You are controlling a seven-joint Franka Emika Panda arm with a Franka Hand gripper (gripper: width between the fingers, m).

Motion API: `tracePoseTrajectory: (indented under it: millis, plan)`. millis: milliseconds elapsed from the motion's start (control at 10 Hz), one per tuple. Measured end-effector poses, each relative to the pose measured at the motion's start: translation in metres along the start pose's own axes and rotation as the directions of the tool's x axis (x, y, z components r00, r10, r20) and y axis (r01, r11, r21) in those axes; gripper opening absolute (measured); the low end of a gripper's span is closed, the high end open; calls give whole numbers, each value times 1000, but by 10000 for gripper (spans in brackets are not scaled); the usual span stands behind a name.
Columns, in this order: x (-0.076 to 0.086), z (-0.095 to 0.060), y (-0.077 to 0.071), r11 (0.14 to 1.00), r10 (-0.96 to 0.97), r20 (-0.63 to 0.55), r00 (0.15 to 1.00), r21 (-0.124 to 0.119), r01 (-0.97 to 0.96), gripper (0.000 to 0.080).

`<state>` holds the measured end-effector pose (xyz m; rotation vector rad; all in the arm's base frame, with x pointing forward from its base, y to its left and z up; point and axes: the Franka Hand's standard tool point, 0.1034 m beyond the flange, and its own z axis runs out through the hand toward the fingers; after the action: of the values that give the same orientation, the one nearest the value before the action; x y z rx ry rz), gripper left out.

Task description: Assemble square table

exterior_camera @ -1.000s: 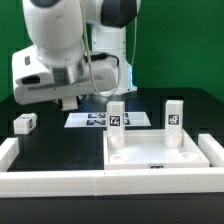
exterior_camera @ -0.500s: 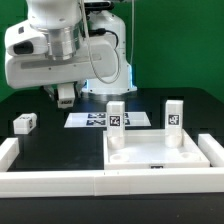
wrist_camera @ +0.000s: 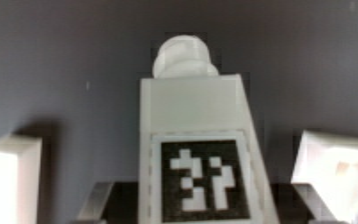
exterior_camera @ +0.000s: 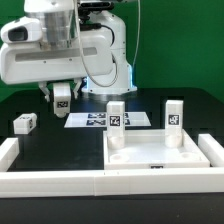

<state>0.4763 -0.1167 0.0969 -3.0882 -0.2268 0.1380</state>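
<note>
No readable text; only black-and-white tags on each leg, the marker board and the white tabletop's front edge.

Table: black, matte top.
Marker board: thin white sheet printed with tags, lying flat mid-table toward the far edge.
Front bar: long, white, along the near edge.
Side bars: one at each near corner, on the exterior view's left and right.
Backdrop: green, beyond the far edge.
</note>
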Motion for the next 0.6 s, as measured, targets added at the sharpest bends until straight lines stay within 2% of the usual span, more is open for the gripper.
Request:
tracePoseTrajectory:
  millis: [100,300,400,500,600]
  plan:
    - [6,-3,-2,1000,19,-29,999,2,-19,290]
    - [23,-10,-9,996,87,-180,980,-4,-89,290]
    - [36,-15,-15,993,111,-252,961,-17,-119,290]
    - [51,-22,-23,989,116,-351,929,-43,-140,290]
    - [55,-25,-21,988,72,-415,907,-94,-122,290]
